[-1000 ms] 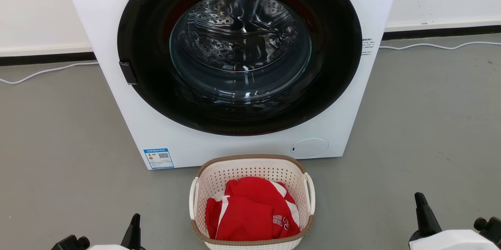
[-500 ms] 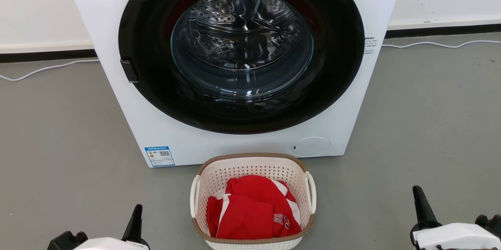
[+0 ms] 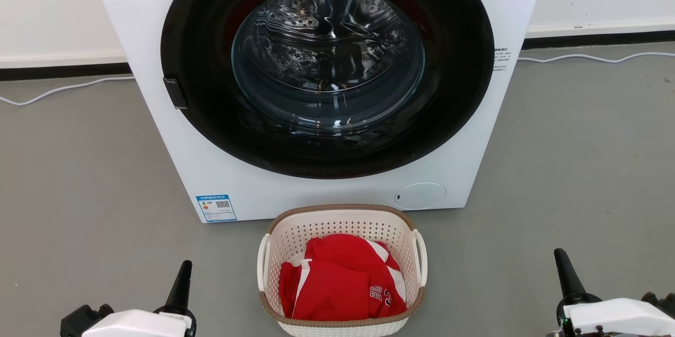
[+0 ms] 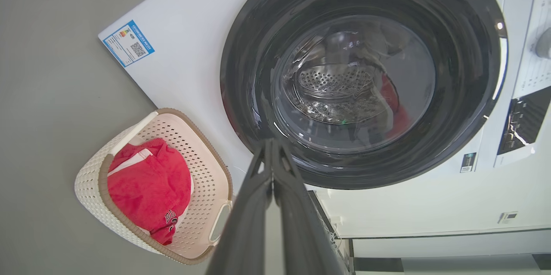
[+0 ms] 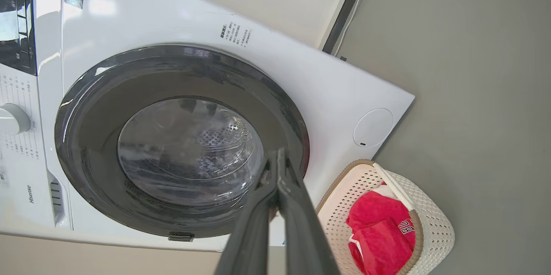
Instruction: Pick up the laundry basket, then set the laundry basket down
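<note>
Cream basket [image 3: 337,227] right of left claw [image 3: 184,269]

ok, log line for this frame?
phase: pre-grasp | laundry basket: on floor, untouched | left gripper: shut | right gripper: shut

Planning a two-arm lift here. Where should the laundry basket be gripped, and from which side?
Likely its two white side handles: left end effector to the left handle from the left, right end effector to the right handle from the right. The laundry basket sits upright between them, handles looping outward.
</note>
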You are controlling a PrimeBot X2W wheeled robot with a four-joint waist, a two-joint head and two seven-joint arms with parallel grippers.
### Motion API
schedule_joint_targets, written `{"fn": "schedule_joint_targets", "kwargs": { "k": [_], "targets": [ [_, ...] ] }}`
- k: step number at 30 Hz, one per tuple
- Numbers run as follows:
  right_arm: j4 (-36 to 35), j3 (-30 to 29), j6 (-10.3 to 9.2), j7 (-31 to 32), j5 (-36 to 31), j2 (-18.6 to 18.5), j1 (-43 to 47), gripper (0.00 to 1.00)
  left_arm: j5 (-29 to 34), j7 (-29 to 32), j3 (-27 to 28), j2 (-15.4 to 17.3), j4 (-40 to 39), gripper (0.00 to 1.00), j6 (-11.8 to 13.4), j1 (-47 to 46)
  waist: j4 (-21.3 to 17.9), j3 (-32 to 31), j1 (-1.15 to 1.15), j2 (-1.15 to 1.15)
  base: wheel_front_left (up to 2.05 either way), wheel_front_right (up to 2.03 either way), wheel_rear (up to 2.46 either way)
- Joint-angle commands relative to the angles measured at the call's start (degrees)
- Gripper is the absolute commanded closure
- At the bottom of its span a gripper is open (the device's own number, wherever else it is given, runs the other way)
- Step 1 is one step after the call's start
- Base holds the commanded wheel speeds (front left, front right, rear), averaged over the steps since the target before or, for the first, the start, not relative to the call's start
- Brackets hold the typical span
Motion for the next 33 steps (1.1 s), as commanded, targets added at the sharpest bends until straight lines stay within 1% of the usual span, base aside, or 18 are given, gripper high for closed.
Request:
{"fn": "schedule_joint_targets", "kwargs": {
  "k": [1,33],
  "targets": [
    [-2.2,0.5,0.3,0.8,1.9,-0.3,-3.7,1.0,-1.6,0.4,1.6,0.4,-1.7,1.0,-0.6,-3.1,0.0,0.0,0.0,0.0,0.0,0.0,0.0],
    [-4.7,-0.3,0.41,6.1,23.1,1.3,-5.6,1.0,-19.1,5.8,4.8,-0.9,-4.5,1.0,-3.3,-5.2,0.7,0.9,0.0,0.0,0.0,0.0,0.0]
  ]
}}
